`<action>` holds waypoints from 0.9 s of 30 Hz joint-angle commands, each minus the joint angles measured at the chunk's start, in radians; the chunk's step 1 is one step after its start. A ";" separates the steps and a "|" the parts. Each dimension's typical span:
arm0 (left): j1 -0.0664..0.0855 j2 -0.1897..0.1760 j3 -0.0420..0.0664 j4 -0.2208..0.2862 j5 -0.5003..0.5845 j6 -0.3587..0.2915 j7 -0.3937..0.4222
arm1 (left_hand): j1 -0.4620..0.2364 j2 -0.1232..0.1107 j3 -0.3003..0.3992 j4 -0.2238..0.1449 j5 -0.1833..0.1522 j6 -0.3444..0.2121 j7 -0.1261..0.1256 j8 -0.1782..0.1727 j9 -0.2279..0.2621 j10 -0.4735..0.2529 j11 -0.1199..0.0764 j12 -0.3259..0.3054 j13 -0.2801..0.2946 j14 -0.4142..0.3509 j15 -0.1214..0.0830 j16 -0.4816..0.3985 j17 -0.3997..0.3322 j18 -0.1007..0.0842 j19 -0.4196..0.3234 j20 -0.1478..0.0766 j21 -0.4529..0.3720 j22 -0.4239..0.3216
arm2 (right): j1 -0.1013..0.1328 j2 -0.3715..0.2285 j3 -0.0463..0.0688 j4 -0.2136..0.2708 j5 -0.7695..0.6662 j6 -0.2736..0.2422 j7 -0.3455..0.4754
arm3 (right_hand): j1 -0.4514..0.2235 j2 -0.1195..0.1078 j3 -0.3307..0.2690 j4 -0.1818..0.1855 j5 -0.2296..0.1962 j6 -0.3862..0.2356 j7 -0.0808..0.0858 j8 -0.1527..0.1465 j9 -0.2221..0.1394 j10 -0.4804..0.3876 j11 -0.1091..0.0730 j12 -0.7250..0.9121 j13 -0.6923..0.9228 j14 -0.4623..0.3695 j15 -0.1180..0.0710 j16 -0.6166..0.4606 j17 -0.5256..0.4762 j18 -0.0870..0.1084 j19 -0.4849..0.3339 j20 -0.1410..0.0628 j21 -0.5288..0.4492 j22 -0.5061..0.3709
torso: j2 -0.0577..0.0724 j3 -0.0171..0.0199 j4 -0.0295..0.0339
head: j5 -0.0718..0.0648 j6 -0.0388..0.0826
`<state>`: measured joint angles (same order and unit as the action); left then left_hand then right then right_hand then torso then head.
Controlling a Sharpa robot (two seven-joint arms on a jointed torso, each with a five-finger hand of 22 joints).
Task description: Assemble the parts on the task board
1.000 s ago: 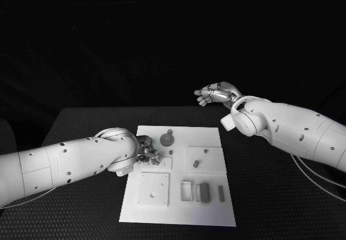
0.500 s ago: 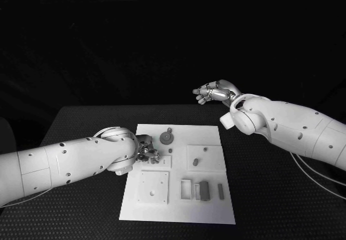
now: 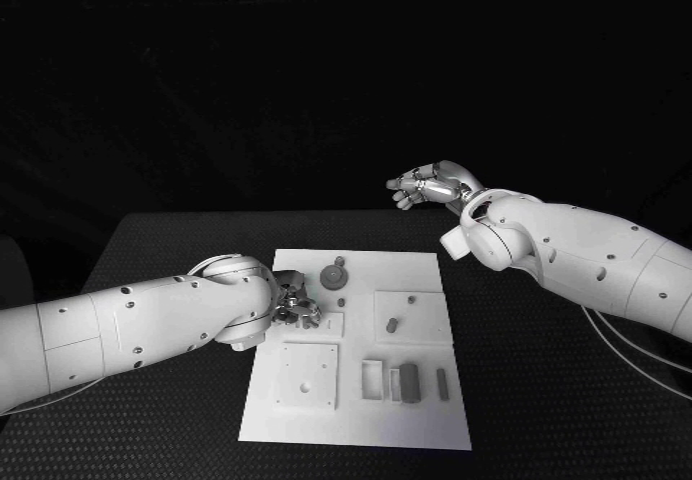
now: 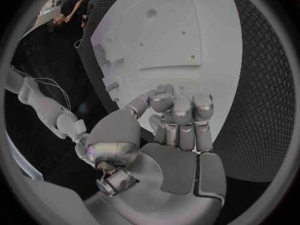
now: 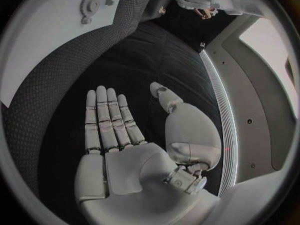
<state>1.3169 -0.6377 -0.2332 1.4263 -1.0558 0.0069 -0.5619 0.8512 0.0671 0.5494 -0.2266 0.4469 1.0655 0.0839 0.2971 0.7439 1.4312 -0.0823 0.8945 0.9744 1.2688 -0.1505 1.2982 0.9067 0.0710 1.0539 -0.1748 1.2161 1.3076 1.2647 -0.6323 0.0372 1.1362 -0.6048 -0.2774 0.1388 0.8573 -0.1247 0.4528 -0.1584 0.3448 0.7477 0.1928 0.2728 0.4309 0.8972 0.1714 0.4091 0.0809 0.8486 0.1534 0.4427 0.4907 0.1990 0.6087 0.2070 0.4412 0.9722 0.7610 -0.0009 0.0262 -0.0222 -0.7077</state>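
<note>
right hand empty, left probably holding a small part: curled left hand [image 3: 296,305] over task board [image 3: 418,420], spread right hand [image 3: 433,186] beyond it

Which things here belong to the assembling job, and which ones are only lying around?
Job: task board; gear part; small peg part; block parts; left hand, fingers curled at the board.
Not job: black table; right hand, raised, holding nothing.

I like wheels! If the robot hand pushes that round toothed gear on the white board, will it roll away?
Probably not. The gear seems to lie flat on the task board, so a push would more likely slide it than roll it. It looks like a stiff, small piece, so probably light. Tipped onto its edge, its round shape could roll. The left robot hand is close beside it.
</note>
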 commanded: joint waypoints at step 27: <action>-0.006 0.007 -0.003 -0.005 -0.023 0.068 0.000 | -0.072 0.042 0.021 -0.015 0.034 0.151 -0.092 0.020 0.012 -0.007 -0.038 0.014 -0.028 0.046 -0.071 0.026 -0.019 0.056 -0.003 -0.095 0.016 0.012 | 0.000 0.001 0.000 -0.006 -0.011 0.010 0.009 | 0.007 0.003 -0.001 0.006 0.004 -0.004 0.030 0.007 -0.002 0.010 0.001 -0.007 -0.003 0.003 0.005 -0.005 -0.001 0.020 -0.004 0.004 -0.004 0.002 | 0.001 -0.0006 -0.0006 | 0.001 -0.002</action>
<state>1.3166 -0.6320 -0.2316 1.4221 -1.0756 0.0418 -0.5615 0.7784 0.0999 0.5485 -0.2280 0.4772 1.0760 0.0736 0.3142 0.7556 1.4383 -0.1006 0.9022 0.9472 1.2756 -0.1681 1.3204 0.8882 0.0864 1.0540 -0.1744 1.2274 1.3074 1.2647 -0.6322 0.0371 1.1305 -0.6057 -0.2773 0.1388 0.8573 -0.1248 0.4528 -0.1585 0.3448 0.7478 0.1928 0.2779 0.4299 0.9008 0.1750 0.4091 0.0791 0.8486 0.1534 0.4428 0.4908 0.1990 0.6088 0.2069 0.4412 0.9735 0.7614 -0.0012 0.0261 -0.0221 -0.7108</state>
